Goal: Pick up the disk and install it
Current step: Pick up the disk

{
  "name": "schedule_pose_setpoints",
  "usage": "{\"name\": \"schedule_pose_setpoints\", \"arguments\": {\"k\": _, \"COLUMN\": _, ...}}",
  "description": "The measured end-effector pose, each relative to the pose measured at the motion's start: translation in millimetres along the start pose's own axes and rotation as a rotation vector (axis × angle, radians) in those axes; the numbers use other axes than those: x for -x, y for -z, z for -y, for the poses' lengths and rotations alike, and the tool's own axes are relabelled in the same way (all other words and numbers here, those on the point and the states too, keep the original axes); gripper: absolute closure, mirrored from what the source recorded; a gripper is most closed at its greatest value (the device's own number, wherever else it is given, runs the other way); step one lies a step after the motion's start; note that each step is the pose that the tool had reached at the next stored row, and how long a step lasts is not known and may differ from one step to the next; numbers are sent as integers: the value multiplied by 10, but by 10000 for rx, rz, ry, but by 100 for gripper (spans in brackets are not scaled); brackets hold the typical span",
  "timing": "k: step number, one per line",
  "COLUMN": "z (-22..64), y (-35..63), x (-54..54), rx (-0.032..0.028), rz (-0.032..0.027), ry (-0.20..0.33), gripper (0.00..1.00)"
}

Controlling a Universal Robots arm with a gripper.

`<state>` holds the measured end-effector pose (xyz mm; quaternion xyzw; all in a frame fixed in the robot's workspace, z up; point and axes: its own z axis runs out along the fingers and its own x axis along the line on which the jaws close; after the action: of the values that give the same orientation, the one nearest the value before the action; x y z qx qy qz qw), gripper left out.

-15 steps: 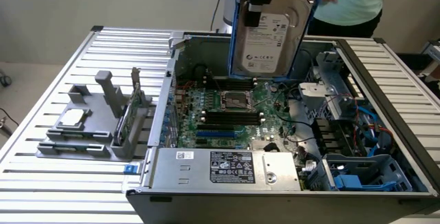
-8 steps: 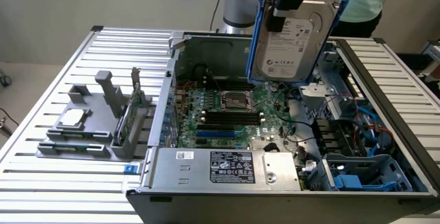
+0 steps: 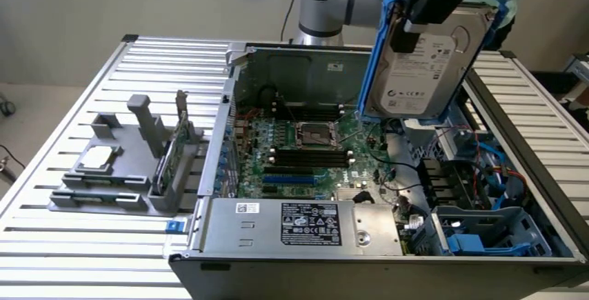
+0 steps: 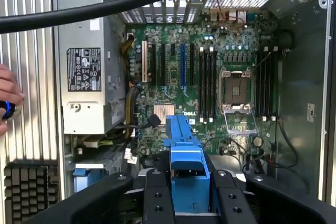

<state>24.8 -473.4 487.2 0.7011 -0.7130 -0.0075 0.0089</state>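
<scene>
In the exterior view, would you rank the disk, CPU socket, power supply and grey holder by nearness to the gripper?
1. disk, in the gripper.
2. CPU socket, mid-motherboard.
3. power supply, case's near end.
4. grey holder, the exterior view's left.

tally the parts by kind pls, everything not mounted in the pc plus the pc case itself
disk: 1, clamped in the gripper above the open case
silver chip: 1, lying on the holder
green circuit card: 1, standing on edge in the holder
grey holder: 1
computer case: 1
memory stick: 2, in the holder's front slots
total: 7
</scene>
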Motion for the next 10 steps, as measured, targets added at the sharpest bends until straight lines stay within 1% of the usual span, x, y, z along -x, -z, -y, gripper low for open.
{"name": "schedule_pose_setpoints", "arguments": {"k": 10, "z": 217, "y": 5, "x": -311, "rx": 37, "rz": -1, "ry": 0, "gripper": 67}}
